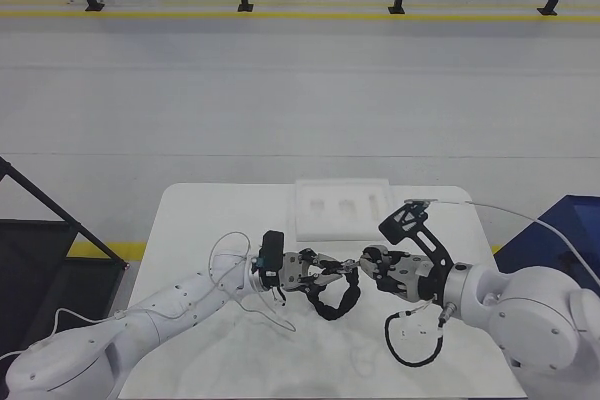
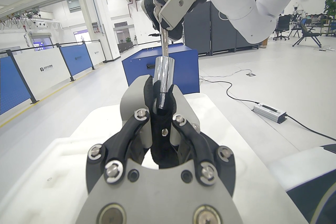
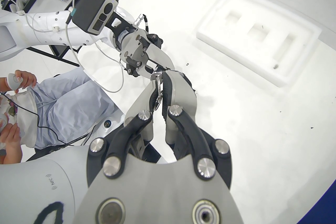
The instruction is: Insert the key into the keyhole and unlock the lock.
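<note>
Mid-frame over the white table [image 1: 200, 230], left gripper [image 1: 325, 268] and right gripper [image 1: 365, 268] meet tip to tip, a black loop [image 1: 335, 303], perhaps the lock's, beneath.

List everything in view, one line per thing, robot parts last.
chrome cylinder lock: one, shiny silver, held above the table in the left gripper.
silver key: one, silver metal, pinched in the right gripper, blade meeting the lock's end; depth cannot be told.
black cable loops: two, black, hanging below the two grippers.
white foam tray: one, white, three recesses, at the table's far edge.
white table: one, white, under both arms.
blue cabinet: one, blue, on the floor by the right arm's side.
black metal rack: one, black, by the left arm's side.
left gripper: one, grey and black, shut on the lock.
right gripper: one, grey and black, shut on the key.
</note>
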